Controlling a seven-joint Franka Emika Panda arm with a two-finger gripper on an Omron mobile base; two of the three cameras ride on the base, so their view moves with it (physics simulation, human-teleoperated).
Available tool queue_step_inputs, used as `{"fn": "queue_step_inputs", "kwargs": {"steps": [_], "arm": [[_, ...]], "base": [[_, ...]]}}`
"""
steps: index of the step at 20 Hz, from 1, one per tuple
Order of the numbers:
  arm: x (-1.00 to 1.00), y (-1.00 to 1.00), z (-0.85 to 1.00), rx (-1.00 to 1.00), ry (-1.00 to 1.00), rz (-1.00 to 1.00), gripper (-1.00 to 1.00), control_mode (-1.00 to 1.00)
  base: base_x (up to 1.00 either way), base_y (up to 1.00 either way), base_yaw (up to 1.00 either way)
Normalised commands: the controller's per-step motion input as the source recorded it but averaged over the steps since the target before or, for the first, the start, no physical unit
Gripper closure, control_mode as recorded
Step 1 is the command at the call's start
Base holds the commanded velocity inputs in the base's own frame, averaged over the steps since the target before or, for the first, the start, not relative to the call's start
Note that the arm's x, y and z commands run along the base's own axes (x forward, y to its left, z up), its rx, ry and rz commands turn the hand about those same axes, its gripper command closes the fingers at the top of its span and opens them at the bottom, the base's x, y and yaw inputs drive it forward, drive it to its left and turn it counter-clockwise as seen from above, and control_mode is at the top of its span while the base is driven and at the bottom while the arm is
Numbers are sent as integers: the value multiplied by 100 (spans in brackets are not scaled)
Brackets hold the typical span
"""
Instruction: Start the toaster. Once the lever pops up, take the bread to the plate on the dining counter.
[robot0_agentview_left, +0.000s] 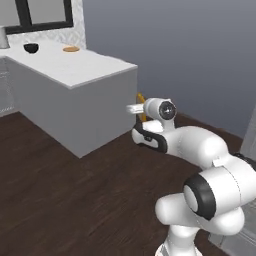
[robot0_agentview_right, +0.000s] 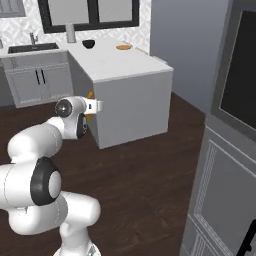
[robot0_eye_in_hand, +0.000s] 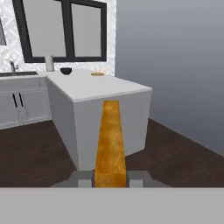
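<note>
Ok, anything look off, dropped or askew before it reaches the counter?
Nothing stands out. The bread sits edge-on between the gripper fingers, not slipping. The plate lies flat on the dining counter beside a black bowl, and no spill shows on the floor.

We observe a black bowl (robot0_agentview_right: 88, 44) near a grey cylinder (robot0_agentview_right: 71, 33) below the black-framed window (robot0_agentview_right: 90, 12). A sink with faucet (robot0_agentview_right: 33, 44) sits above grey cabinets (robot0_agentview_right: 37, 82). Dark wood floor (robot0_agentview_right: 145, 180) surrounds them.
</note>
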Motion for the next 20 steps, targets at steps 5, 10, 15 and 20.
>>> {"fn": "queue_step_inputs", "kwargs": {"steps": [5,10,15,20], "arm": [[0,0,0,0,0,0,100,100],[0,0,0,0,0,0,100,100],[0,0,0,0,0,0,100,100],[0,0,0,0,0,0,100,100]], "base": [[100,-21,-33],[100,-16,-35],[100,0,-39],[100,0,-40]]}}
